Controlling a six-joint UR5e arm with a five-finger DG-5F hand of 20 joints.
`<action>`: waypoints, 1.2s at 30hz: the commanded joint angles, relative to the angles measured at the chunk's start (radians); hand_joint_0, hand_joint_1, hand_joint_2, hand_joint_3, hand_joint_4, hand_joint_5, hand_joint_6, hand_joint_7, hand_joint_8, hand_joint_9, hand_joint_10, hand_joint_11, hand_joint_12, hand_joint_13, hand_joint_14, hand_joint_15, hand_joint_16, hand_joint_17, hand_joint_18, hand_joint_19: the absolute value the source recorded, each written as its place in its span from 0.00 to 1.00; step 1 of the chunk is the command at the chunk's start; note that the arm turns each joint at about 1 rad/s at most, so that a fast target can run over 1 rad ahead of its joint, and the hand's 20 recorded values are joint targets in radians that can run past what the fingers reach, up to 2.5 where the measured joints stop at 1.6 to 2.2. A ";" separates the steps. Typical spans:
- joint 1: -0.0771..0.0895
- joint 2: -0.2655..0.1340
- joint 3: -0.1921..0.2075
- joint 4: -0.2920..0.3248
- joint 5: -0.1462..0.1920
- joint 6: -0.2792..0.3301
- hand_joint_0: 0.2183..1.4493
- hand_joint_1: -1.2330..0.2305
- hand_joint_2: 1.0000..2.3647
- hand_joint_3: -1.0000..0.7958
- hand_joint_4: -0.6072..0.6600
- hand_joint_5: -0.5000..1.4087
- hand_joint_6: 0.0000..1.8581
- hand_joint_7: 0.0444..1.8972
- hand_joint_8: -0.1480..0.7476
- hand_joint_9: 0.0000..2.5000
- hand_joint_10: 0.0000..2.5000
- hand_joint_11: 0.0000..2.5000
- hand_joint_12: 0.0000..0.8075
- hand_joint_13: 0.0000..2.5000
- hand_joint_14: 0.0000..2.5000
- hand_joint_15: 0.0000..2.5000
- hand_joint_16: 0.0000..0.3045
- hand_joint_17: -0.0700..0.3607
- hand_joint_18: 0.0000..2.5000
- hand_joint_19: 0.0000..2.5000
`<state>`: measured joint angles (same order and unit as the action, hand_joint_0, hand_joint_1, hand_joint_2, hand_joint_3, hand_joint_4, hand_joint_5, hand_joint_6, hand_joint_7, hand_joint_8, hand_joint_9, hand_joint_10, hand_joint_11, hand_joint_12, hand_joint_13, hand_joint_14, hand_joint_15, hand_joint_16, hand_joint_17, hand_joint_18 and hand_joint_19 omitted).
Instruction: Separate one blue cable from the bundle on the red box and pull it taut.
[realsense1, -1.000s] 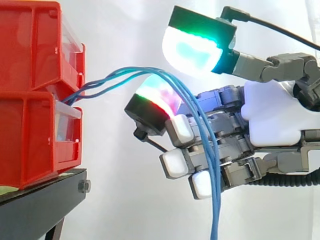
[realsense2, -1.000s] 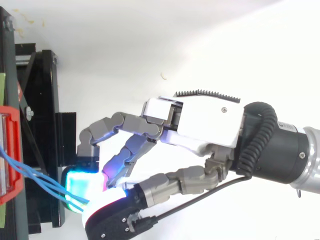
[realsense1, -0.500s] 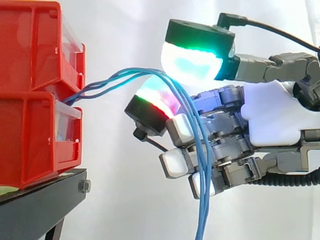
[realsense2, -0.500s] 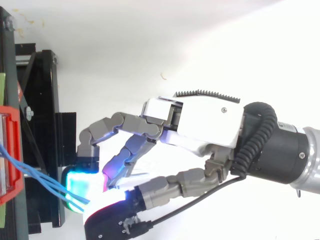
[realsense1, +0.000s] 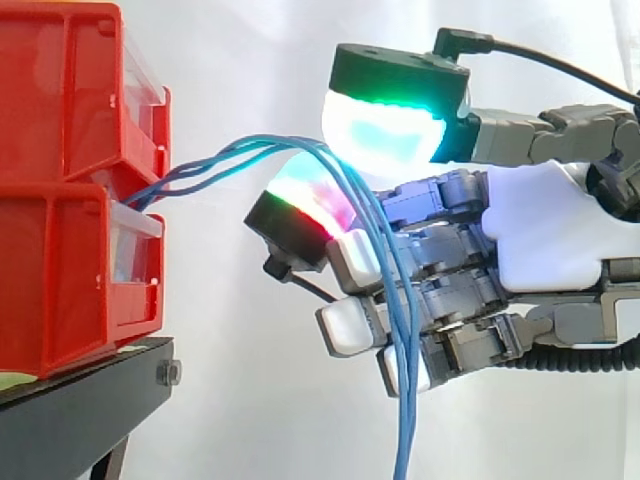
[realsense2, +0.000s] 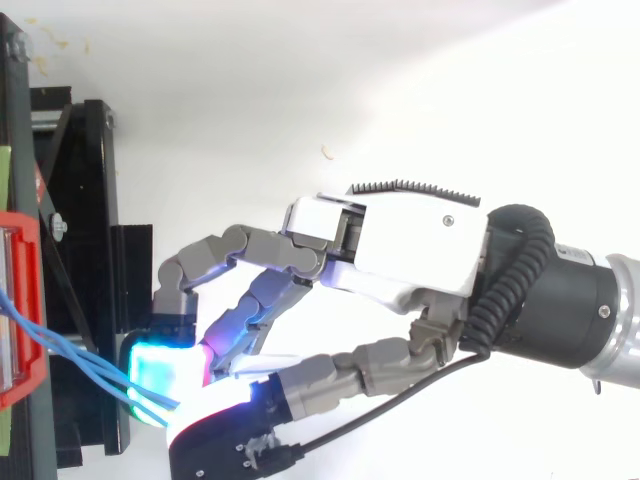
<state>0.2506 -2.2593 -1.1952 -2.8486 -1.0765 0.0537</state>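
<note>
The hand (realsense1: 540, 250) reaches in from the right, near the front of the red bins (realsense1: 60, 200) that sit on the black stand (realsense1: 80, 400). The blue cables (realsense1: 250, 150) come out of the gap between the top bin and the bottom bin, at the side that faces the hand. They go up in a curve, pass between 2 glowing pads (realsense1: 385, 125), and then hang down in front of the curled fingers (realsense1: 350, 325).

The hand looks closed on the cables. I can see at least 3 of them running through it side by side. In the top view, the cables (realsense2: 70, 352) go from the red bin's edge right into the spot where the 2 pads meet.

Here is what could go wrong, I think. The job is to get 1 cable alone, but the whole bunch sits in the grip. If the hand pulls now, all the cables may go tight together.

The cables lie very close to each other, so a pad could slip off the right one and catch its neighbor.

A hard pull could also tug the bins toward the right edge of the stand, or yank a cable out of the bin.

The cables are loose and curved now, so none is tight yet.
</note>
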 joint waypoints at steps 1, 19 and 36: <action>0.001 0.000 -0.001 -0.002 -0.002 0.000 0.48 0.23 0.01 0.42 0.50 0.15 0.46 0.52 0.48 0.34 0.01 0.26 0.43 0.35 0.01 0.18 0.16 0.42 0.30 0.25; -0.001 0.000 0.000 -0.002 0.000 0.000 0.50 0.19 0.01 0.42 0.42 0.14 0.46 0.52 0.44 0.26 0.01 0.25 0.44 0.26 0.00 0.16 0.16 0.41 0.26 0.25; -0.001 0.000 0.000 0.000 -0.002 0.000 0.28 0.33 0.00 0.28 0.53 0.17 0.45 0.55 0.49 0.36 0.01 0.26 0.46 0.31 0.00 0.16 0.17 0.43 0.33 0.25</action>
<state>0.2504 -2.2592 -1.1951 -2.8501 -1.0784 0.0537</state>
